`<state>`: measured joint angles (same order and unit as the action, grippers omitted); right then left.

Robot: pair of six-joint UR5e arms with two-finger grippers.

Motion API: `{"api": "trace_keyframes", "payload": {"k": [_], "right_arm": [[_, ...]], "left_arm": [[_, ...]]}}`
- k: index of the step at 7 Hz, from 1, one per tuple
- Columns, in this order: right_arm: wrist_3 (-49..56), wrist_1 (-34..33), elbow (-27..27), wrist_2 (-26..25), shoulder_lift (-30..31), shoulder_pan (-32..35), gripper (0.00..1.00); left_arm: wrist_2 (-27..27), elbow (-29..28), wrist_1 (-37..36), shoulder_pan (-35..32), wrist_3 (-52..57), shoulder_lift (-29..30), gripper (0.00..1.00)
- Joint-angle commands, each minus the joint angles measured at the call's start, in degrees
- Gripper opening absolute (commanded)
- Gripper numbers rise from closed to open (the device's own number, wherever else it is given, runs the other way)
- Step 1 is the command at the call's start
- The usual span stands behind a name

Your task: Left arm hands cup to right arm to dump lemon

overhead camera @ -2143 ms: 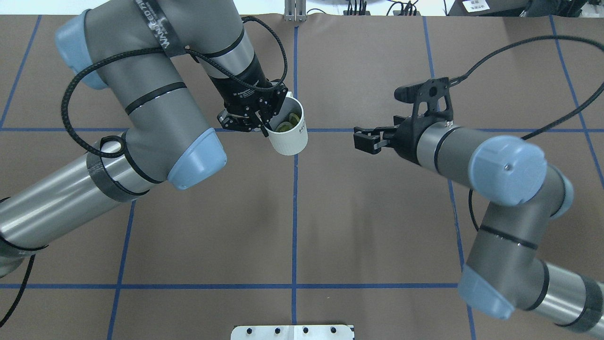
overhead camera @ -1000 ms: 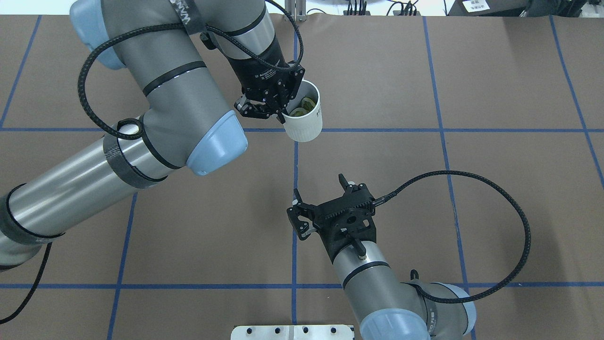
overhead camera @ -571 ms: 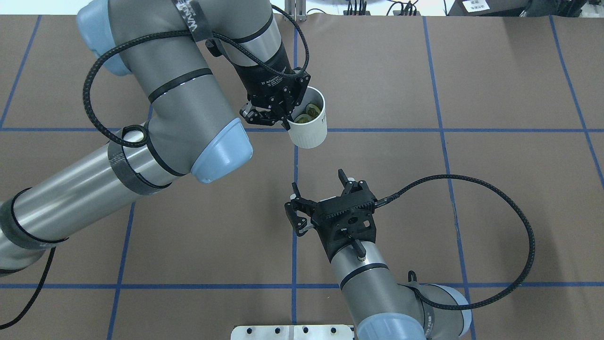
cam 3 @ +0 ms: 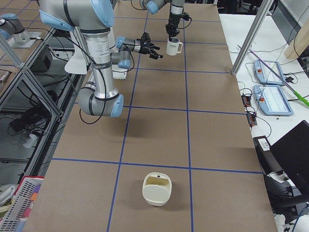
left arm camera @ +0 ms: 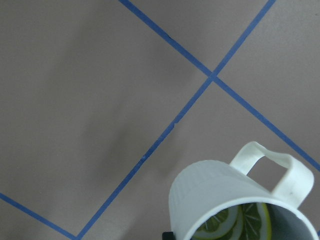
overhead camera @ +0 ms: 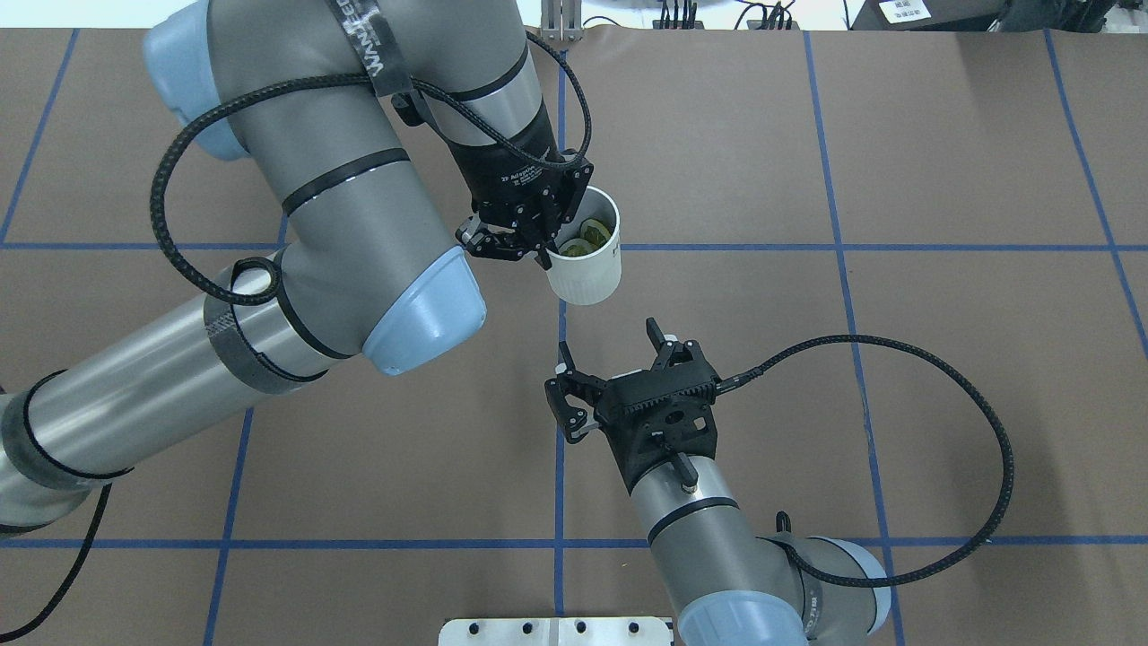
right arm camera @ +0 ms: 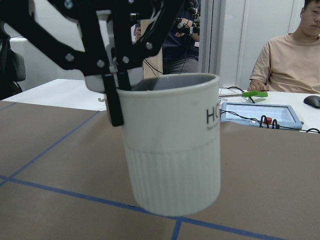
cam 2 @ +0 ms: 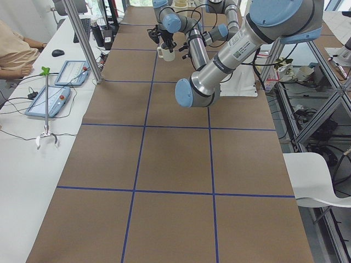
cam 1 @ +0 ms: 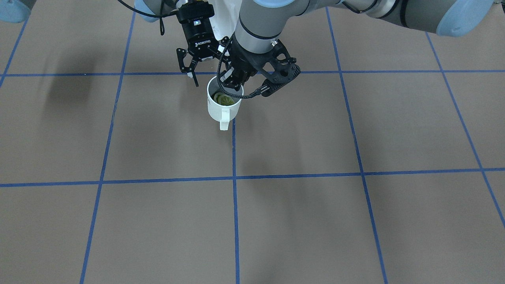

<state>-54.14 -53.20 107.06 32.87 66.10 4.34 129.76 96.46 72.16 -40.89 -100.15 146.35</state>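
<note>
The white cup [overhead camera: 585, 262] hangs above the brown table, with its handle [cam 1: 224, 120] pointing away from the robot. Yellow-green lemon slices [overhead camera: 587, 235] lie inside it and also show in the left wrist view [left arm camera: 240, 220]. My left gripper [overhead camera: 544, 254] is shut on the cup's rim, one finger inside and one outside. My right gripper [overhead camera: 607, 341] is open and empty, a short way from the cup on the robot's side, its jaws facing the cup. The right wrist view shows the cup [right arm camera: 172, 145] close ahead, with the left gripper's fingers [right arm camera: 112, 95] on its rim.
A cream-coloured container [cam 3: 157, 188] sits on the table far toward the robot's right end. A metal plate [overhead camera: 556, 631] lies at the near table edge. Operators sit beyond the table's far side [right arm camera: 290, 55], and tablets lie on the side desk [right arm camera: 260, 114].
The right arm swung from the right side round to the robot's side of the cup and edged toward it, gripper open. The left arm carried the cup slightly right and nearer.
</note>
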Motion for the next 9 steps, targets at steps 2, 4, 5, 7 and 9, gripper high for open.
{"api": "trace_keyframes", "payload": {"k": [2, 4, 5, 7, 9], "right_arm": [[0.0, -0.1, -1.4, -2.3, 0.0, 0.1, 0.99], [0.1, -0.1, -1.5, -2.8, 0.0, -0.1, 0.99], [0.1, -0.1, -1.4, -2.8, -0.1, -0.1, 0.99], [0.2, -0.1, -1.5, -2.8, 0.0, -0.1, 0.99], [0.2, -0.2, -1.5, -2.8, 0.0, -0.2, 0.99]], "left_arm": [[0.0, 0.0, -0.3, 1.7, -2.2, 0.4, 0.00], [0.0, 0.0, -0.3, 2.1, -2.2, 0.4, 0.00], [0.0, 0.0, -0.3, 2.4, -3.0, 0.4, 0.00], [0.0, 0.1, -0.3, 3.2, -3.8, 0.4, 0.00], [0.0, 0.1, -0.3, 3.5, -3.8, 0.7, 0.00]]}}
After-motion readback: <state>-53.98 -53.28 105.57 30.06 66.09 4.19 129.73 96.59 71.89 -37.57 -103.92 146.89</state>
